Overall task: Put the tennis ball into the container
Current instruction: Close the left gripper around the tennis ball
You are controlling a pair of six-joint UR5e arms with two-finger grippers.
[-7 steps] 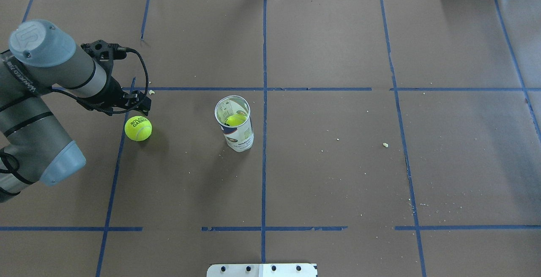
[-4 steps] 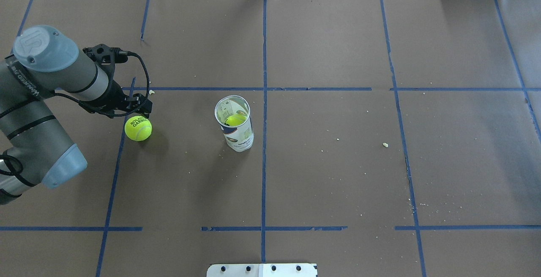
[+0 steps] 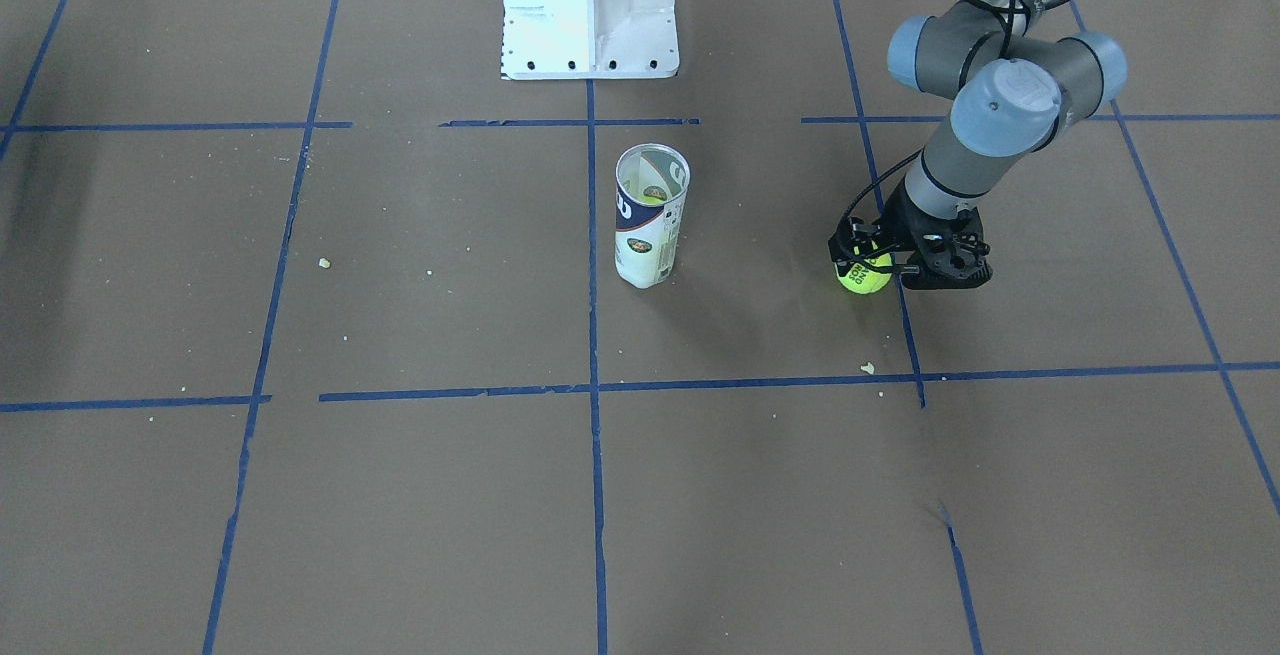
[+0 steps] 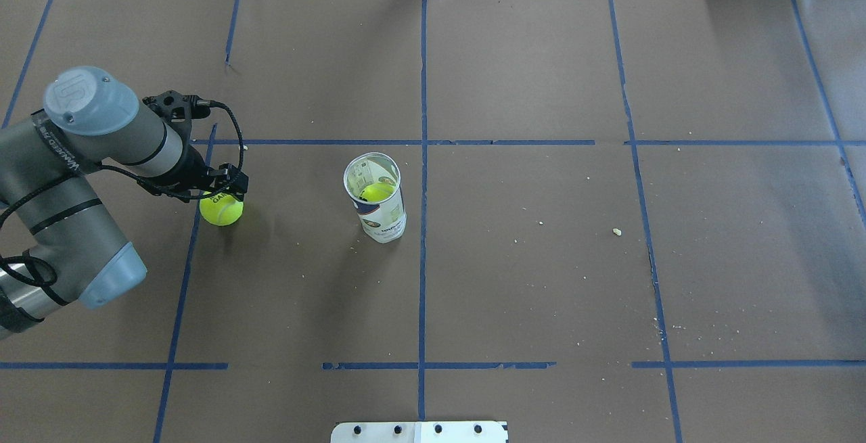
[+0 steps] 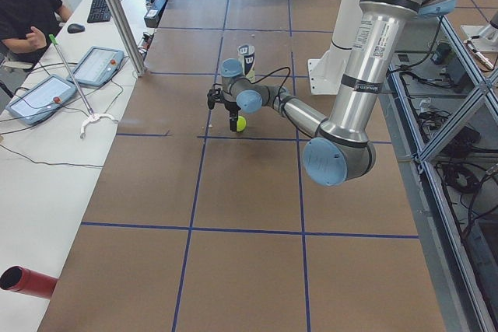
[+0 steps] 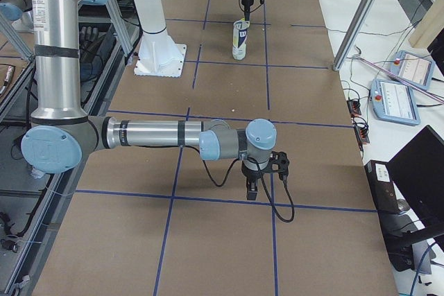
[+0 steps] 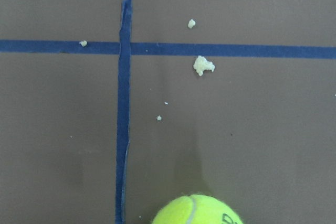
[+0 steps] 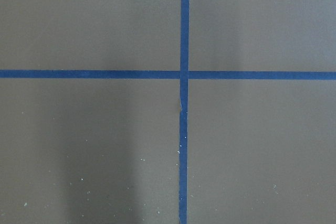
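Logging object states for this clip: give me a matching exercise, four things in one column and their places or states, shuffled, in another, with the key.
1. tennis ball
2. container
3. left gripper
4. white pedestal base

A. upright, second ball inside
B. at the robot's edge of the table
C. low over the tennis ball
D. lying beside a blue tape line

Pairs: 1-D, 2-A, 3-C, 4-B.
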